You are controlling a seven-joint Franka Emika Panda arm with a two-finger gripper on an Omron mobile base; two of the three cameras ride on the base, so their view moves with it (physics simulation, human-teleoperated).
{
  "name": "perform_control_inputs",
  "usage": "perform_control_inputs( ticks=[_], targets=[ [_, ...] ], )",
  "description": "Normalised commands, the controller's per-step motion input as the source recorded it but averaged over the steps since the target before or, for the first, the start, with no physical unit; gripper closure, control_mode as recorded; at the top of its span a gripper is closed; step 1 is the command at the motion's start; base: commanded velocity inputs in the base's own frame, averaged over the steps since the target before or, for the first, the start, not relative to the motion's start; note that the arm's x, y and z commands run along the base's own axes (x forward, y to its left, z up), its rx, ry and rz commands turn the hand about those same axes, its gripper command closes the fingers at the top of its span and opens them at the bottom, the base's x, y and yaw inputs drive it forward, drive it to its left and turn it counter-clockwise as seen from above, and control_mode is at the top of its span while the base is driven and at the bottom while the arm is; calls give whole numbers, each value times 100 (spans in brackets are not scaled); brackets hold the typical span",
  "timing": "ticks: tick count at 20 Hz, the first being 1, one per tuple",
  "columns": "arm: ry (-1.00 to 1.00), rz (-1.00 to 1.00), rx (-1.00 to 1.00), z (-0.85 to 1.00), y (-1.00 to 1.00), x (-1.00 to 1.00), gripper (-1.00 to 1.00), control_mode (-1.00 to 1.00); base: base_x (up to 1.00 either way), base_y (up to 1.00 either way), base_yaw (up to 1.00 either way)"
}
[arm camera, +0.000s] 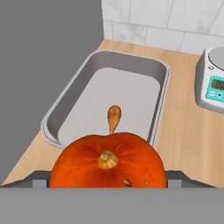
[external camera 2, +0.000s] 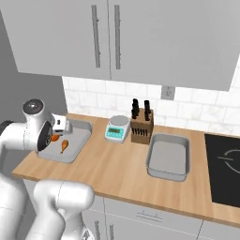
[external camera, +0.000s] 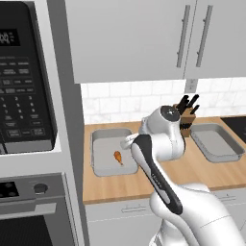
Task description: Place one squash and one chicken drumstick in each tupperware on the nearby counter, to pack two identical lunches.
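The tool (arm camera: 108, 183) is gripping the glossy orange-red squash (arm camera: 108, 162) above the shallow grey tupperware (arm camera: 57, 114); releasing early is risking a bounce onto the brown drumstick (arm camera: 113, 117).

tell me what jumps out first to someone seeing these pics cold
The glossy orange-red squash looms at the bottom of the hand view, held in the gripper above the left tupperware. A single chicken drumstick already lies in that tray, near the counter's left end. The right tupperware sits bare beside the knife block.
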Motion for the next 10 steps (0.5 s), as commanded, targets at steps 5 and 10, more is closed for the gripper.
perform_control_inputs(
  ticks=[5,10],
  targets=[
    [0,0,0,-21,12,55,100,-100,0,0,0],
    [0,0,0,-31,9,49,100,-100,0,0,0]
  ],
)
